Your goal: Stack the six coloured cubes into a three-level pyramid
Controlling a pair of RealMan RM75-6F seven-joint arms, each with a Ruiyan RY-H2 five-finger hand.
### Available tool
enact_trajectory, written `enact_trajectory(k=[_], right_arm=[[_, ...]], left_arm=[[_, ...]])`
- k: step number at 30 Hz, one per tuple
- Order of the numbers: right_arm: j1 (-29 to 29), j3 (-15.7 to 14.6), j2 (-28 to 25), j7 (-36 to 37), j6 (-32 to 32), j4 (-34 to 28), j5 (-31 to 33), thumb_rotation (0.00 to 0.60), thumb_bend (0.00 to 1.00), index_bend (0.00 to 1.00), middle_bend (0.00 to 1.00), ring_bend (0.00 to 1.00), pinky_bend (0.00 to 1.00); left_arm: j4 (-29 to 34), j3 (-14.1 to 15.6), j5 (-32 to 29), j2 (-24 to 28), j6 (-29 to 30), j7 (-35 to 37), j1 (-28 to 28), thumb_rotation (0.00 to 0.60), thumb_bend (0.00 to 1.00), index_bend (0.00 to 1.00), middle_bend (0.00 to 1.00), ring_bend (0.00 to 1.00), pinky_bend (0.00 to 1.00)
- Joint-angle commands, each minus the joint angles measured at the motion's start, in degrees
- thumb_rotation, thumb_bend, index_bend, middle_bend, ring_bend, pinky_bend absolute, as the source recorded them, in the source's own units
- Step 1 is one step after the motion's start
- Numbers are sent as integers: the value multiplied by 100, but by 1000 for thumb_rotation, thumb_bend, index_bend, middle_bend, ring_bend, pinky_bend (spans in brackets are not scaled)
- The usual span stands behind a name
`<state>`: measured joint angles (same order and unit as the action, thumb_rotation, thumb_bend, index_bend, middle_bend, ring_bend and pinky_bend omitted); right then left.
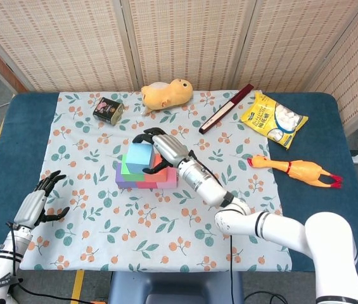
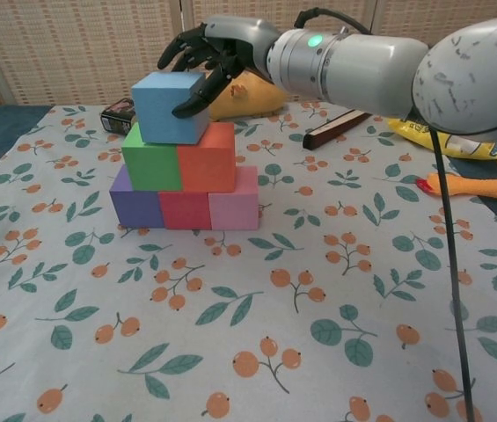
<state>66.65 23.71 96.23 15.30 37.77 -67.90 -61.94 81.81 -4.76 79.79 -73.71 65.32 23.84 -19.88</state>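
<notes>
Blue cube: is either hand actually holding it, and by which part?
The right hand has fingertips on the blue cube at its upper right side; a firm grip cannot be told. The left hand holds nothing.

No legible text anywhere; print on tin (image 1: pixel 108 109) and snack bag (image 1: pixel 274 120) too small.

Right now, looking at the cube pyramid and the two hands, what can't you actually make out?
- Blue cube, chest view: its far side and any fingers behind it are hidden by the cube itself.
- Left hand: outside the chest view's left edge; small in the head view.
- Tin: label too small to read.
</notes>
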Motion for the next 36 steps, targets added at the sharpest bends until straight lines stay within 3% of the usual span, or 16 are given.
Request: enact_trajectory(k=[1, 16, 22, 30, 36], right_arm=[[-16, 0, 3, 40, 37, -12, -64, 600, 39, 268, 267, 96, 0], [-73, -50, -99, 255, 100, -72, -379, 600, 39, 243, 267, 96, 0], [-98, -49, -333, 102, 11, -335, -258, 600, 35, 34, 235, 52, 0], [-32, -55, -775, -524, -140, -829, 214, 597, 3, 0, 134, 2, 0], [178, -106, -1284, -1460, -133, -1406, 1146, 506, 0, 0, 99, 0, 0]], left_arm=[[4, 1, 1, 1, 1, -2, -1, 600, 315, 113, 0, 0, 25], [38, 4, 31, 42, 4, 63, -9, 600, 316, 110, 0, 0, 25], [55, 10, 31, 55, 14, 33, -6, 600, 316, 107, 0, 0, 25], [91, 17, 24, 90, 20, -14, 0, 600, 316, 105, 0, 0, 25], [126, 25, 13, 129, 55, -44, 31, 600, 318, 105, 0, 0, 25]])
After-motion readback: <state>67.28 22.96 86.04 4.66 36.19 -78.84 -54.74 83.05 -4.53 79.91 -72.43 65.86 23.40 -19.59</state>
